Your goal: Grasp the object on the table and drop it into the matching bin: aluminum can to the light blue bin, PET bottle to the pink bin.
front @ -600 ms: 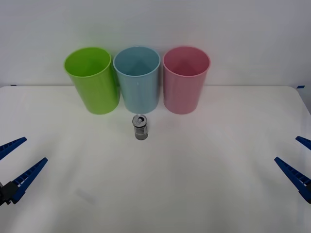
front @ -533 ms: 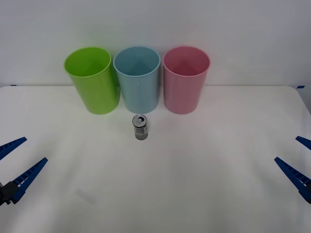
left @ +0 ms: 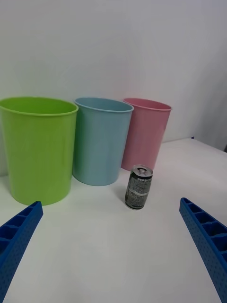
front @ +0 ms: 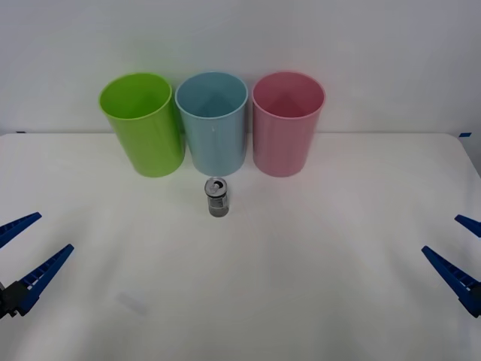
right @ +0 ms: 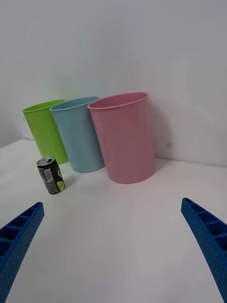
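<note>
Lime green bin stands upright at the far side, leftmost of the row in front of me, round rim open, w/ its side just beside or touching its neighbour; can't tell which. Plain white wall runs behind the row. Small dark blue marks sit at the far left & far right corners.
</note>
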Motion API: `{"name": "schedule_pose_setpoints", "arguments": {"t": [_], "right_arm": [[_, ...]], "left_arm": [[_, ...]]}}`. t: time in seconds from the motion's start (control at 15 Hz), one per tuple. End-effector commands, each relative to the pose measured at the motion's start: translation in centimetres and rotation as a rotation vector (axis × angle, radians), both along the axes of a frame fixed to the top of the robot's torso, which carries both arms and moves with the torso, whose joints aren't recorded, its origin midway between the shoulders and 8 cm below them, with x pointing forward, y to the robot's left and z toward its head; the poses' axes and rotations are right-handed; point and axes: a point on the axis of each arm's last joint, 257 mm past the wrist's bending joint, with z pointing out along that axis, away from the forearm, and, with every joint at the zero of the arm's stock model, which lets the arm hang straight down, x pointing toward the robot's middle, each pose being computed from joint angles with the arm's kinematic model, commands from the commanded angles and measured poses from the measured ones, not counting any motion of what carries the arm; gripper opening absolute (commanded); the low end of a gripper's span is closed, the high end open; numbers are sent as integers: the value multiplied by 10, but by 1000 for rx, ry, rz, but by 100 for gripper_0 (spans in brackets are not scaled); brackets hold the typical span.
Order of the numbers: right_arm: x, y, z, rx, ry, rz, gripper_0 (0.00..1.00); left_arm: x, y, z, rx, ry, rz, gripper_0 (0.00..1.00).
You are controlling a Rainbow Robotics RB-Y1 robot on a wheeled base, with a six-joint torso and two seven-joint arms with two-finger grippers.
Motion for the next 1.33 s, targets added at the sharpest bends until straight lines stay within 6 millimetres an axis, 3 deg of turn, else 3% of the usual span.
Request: {"name": "schedule_pose_setpoints", "arguments": {"t": [0.07, 1.33], "right_arm": [[2, 7, -4, 5, 7, 13, 100], [49, 113, -35, -30, -12, 98, 100]], "left_arm": [[0, 0, 0, 0, 0, 0, 100], [0, 0, 0, 0, 0, 0, 100]]}}
